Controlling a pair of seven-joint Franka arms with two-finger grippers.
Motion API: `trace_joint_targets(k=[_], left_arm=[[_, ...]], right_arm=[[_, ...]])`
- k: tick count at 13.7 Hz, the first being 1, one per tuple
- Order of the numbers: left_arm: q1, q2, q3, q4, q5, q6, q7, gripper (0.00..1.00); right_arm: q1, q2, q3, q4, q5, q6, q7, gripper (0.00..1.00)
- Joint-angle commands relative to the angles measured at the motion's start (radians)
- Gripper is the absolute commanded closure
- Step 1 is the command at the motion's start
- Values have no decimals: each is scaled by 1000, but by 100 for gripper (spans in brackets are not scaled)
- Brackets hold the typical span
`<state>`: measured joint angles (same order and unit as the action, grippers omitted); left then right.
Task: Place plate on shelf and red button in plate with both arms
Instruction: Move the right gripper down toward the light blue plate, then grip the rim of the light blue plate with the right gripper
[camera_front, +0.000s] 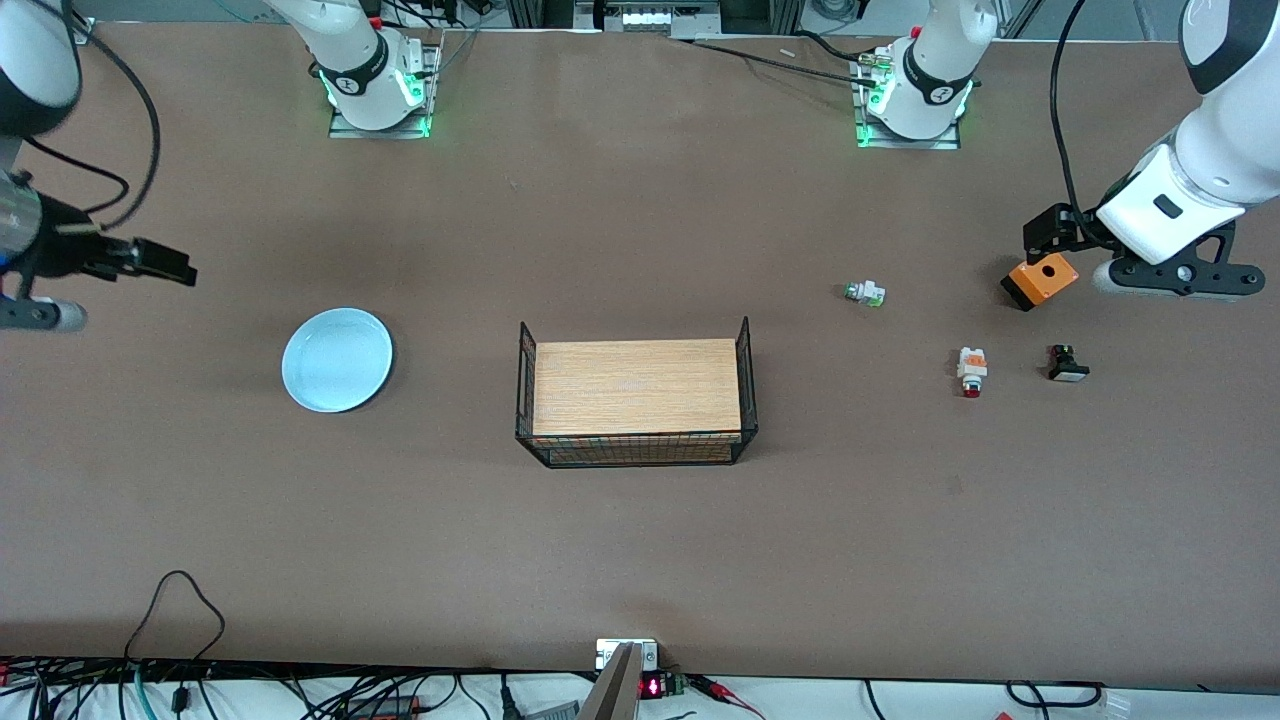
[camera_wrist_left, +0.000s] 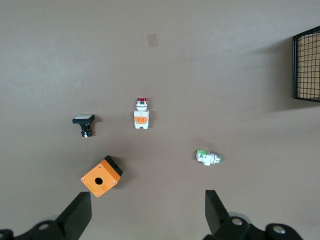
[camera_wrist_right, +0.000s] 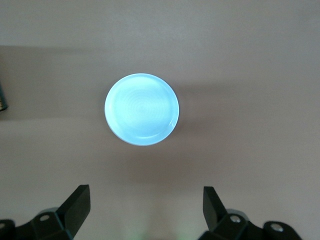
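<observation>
The red button (camera_front: 972, 371) lies flat toward the left arm's end of the table — long axis toward the front edge, red tip leading. The plate (camera_front: 337, 359) sits toward the right arm's end. Left gripper (camera_wrist_left: 147, 212) and right gripper (camera_wrist_right: 146, 207) hover spread wide, empty.

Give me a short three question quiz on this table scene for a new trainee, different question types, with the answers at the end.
1. True or false: the red button already lies on the plate.
2. Multiple choice: what stands in the middle of the table? A) a wire basket holding a wooden board B) a mug C) a drawer
3. Fill in: the left pincer and the right pincer are both ____, holding nothing.

Key
1. False. The button lies on the table toward the left arm's end, beside a black button; the plate sits bare toward the right arm's end.
2. A
3. open
</observation>
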<state>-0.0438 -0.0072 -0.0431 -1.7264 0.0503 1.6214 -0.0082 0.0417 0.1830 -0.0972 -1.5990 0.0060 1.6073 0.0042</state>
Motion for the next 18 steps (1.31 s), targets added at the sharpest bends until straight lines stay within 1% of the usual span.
trace_joint_targets(k=[1,5,6,8,10,11,13,15,18], left_arm=[[-5,-4,2,19,-7,-25,2,0],[-4,-4,3,19,-7,-26,4,0],[-4,-4,2,19,-7,-26,4,0],[-5,-4,2,19,-7,-26,4,0],[-5,-4,2,19,-7,-26,2,0],[-5,-4,2,19,-7,-26,4,0],[-4,-4,2,19,-7,-26,4,0],[-5,-4,2,19,-7,-26,4,0],[-5,-4,2,19,-7,-26,4,0]], right_arm=[[0,73,4,5,-34,69,8,0],[3,142,4,-7,-50,147,8,0],[9,139,4,-40,-50,184,8,0],[0,127,4,-146,-50,279,10,0],[-40,127,5,-267,-50,435,-7,0],[-43,131,5,-310,-50,491,-9,0],[-43,141,5,-364,-49,534,-9,0],[-46,150,5,-412,-49,610,-9,0],[-62,197,5,-498,-49,727,-9,0]])
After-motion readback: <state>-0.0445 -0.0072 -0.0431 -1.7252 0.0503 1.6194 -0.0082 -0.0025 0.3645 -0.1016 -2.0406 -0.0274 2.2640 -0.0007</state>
